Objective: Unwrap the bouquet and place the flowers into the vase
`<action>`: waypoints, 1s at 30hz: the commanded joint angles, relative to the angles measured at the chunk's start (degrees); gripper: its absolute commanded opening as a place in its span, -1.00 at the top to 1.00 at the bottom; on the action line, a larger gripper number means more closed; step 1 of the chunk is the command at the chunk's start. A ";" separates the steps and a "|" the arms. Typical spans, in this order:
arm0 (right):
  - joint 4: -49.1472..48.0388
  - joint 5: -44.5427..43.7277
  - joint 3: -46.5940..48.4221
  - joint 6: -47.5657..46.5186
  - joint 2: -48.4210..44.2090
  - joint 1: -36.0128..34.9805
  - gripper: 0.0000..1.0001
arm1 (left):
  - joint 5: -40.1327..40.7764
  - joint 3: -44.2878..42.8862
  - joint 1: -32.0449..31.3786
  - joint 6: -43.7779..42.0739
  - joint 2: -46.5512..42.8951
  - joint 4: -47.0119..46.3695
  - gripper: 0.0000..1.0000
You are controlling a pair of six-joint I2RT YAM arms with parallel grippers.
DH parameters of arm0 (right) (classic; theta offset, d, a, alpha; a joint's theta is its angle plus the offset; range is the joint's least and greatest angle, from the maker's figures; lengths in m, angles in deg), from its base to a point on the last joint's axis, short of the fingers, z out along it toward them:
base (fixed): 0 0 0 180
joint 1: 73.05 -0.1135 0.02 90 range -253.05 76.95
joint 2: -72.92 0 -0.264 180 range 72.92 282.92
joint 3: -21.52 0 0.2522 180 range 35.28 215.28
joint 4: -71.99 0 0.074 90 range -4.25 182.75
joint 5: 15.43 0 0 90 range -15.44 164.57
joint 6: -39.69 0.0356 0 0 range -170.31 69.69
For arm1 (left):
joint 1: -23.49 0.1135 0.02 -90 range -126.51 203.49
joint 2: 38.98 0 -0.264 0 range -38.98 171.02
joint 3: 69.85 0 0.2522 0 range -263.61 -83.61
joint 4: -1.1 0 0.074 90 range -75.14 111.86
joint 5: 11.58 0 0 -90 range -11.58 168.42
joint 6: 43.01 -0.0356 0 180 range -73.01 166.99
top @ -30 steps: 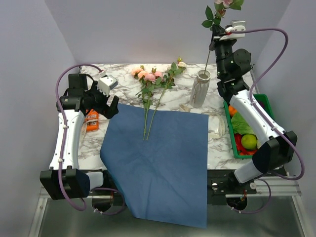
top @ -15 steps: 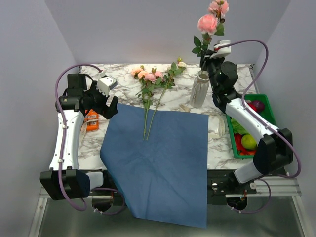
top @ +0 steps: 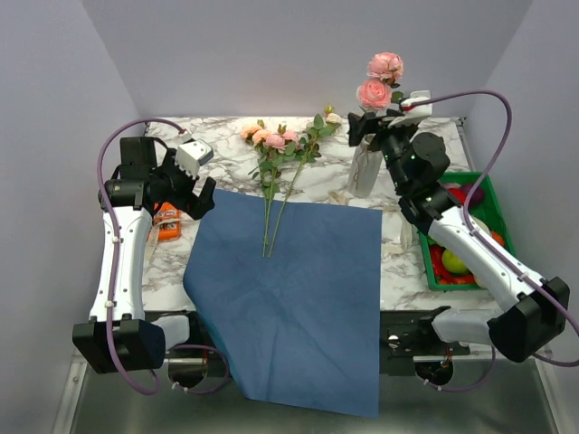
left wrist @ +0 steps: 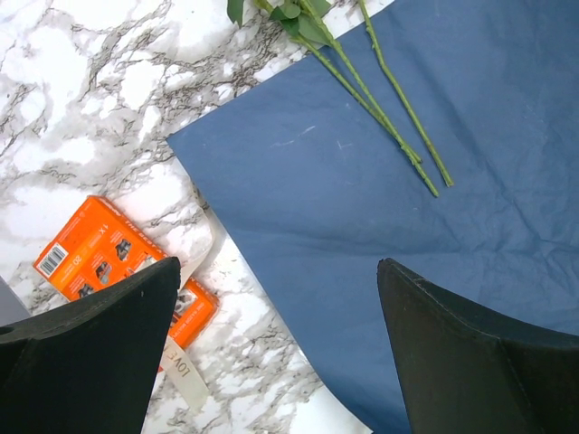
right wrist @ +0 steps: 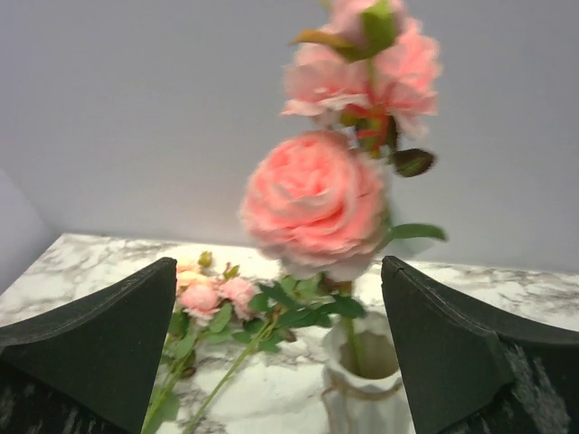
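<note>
Vase (top: 364, 170), upper right of the top view: one pink rose stem (top: 374, 93) stands in it.
Flowers (top: 276, 145), upper centre: lying loose, not yet placed.
Blue paper (top: 289, 289): unwrapped, flat.
Right gripper (top: 365, 129) by the vase, left gripper (top: 201, 194) at left: both spread wide, empty.

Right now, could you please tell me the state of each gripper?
Left gripper: open, empty, over the blue paper edge.
Right gripper: open, empty, near the pink flowers standing in the vase.

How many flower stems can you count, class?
4 stems: one stands in the vase; three lie side by side, blooms on the table, ends on the blue paper. More may hide among leaves.
</note>
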 commanded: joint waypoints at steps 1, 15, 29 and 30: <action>5.94 -5.95 -0.90 -2.59 -2.43 -8.50 -1.00 | -0.58 -1.20 0.32 -0.05 -0.99 1.22 -0.98; 28.14 -4.84 15.17 2.85 17.58 -26.71 -0.67 | -0.31 -0.85 0.32 0.39 -0.81 0.70 -0.97; 54.80 5.34 54.19 14.53 56.35 -20.40 -0.29 | 0.13 -0.59 0.76 -0.31 -0.55 0.69 -0.97; 56.82 6.15 55.86 15.33 57.58 -19.69 -0.29 | 0.13 -0.50 0.85 -0.49 -0.55 0.70 -0.98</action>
